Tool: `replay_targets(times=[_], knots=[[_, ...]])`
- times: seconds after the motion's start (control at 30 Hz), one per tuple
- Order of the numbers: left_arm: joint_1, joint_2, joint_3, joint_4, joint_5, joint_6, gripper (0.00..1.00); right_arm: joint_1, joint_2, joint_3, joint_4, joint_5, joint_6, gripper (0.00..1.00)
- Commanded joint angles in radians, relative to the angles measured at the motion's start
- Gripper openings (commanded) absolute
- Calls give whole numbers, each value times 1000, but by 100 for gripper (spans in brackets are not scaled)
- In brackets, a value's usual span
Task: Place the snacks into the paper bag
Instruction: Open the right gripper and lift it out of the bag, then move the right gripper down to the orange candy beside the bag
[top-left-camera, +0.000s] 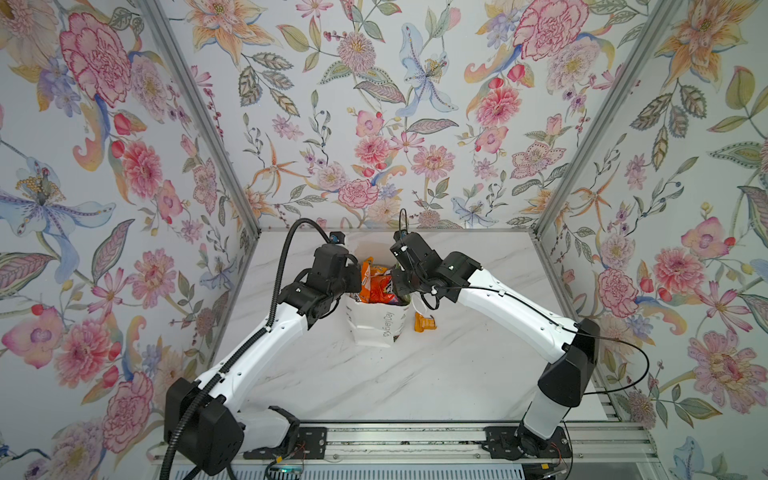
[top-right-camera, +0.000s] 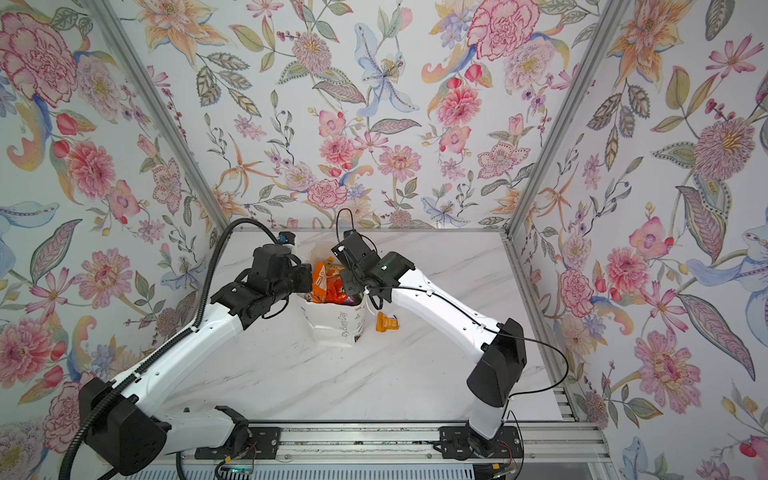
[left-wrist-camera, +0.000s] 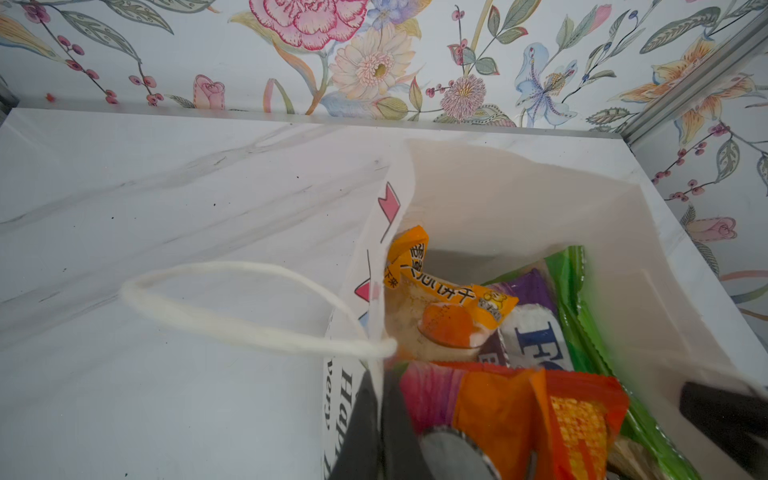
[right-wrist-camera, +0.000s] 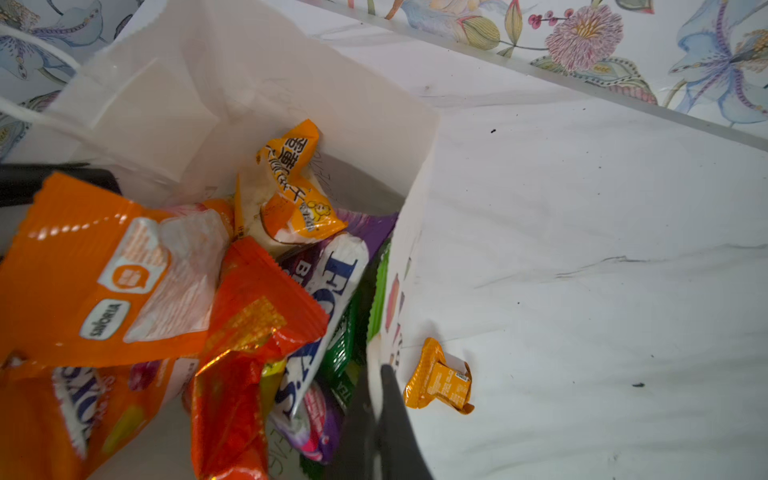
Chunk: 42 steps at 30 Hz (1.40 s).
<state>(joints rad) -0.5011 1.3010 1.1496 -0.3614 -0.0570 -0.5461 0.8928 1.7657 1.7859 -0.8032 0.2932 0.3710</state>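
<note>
The white paper bag (top-left-camera: 376, 326) (top-right-camera: 332, 328) stands upright mid-table, its mouth held wide from both sides. My left gripper (left-wrist-camera: 379, 399) (top-left-camera: 356, 282) is shut on the bag's left rim, paper pinched between its fingers. My right gripper (right-wrist-camera: 376, 386) (top-left-camera: 395, 284) is shut on the right rim the same way. Inside lie several snacks: an orange candy bag (right-wrist-camera: 83, 270), an orange-red sachet (right-wrist-camera: 257, 316), a purple FOX'S bag (right-wrist-camera: 332, 266), a green packet (left-wrist-camera: 569, 291) and a small orange sachet (right-wrist-camera: 295, 195). One more small orange sachet (right-wrist-camera: 440, 378) (top-left-camera: 424, 322) lies on the table right of the bag.
A white string handle (left-wrist-camera: 232, 328) loops out from the bag's left wall over the marble tabletop (top-left-camera: 374, 382). Floral walls close in the back and both sides. A metal rail (top-left-camera: 395, 436) carries both arm bases at the front edge.
</note>
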Motion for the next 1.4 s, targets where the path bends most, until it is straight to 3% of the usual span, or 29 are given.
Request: replay_targets(times=[0.0, 0.23, 0.4, 0.5, 0.63, 0.8, 0.93, 1.17, 1.37], knots=[[-11, -43, 36, 8, 8, -7, 0, 7, -13, 44, 25, -26, 12, 0], [-10, -90, 25, 46, -13, -3, 0, 6, -28, 89, 25, -9, -11, 2], [-10, -78, 16, 41, -14, -5, 0, 7, -57, 80, 25, 1, -14, 22], [-10, -78, 9, 41, -27, -2, 0, 8, -103, 56, 25, 19, -16, 41], [-11, -84, -5, 47, -35, -2, 0, 7, -217, -11, 33, 66, -17, 53], [-9, -90, -16, 57, -43, -3, 0, -17, -426, -220, 138, 116, -19, 66], [-8, -97, -23, 70, -47, -1, 0, -97, -583, -434, 221, 109, 11, 73], [-7, -123, -53, 97, -64, -4, 0, -327, -711, -760, 294, -65, 121, 73], [-10, -147, -77, 119, -81, -16, 0, -413, -692, -944, 405, -212, 203, 73]])
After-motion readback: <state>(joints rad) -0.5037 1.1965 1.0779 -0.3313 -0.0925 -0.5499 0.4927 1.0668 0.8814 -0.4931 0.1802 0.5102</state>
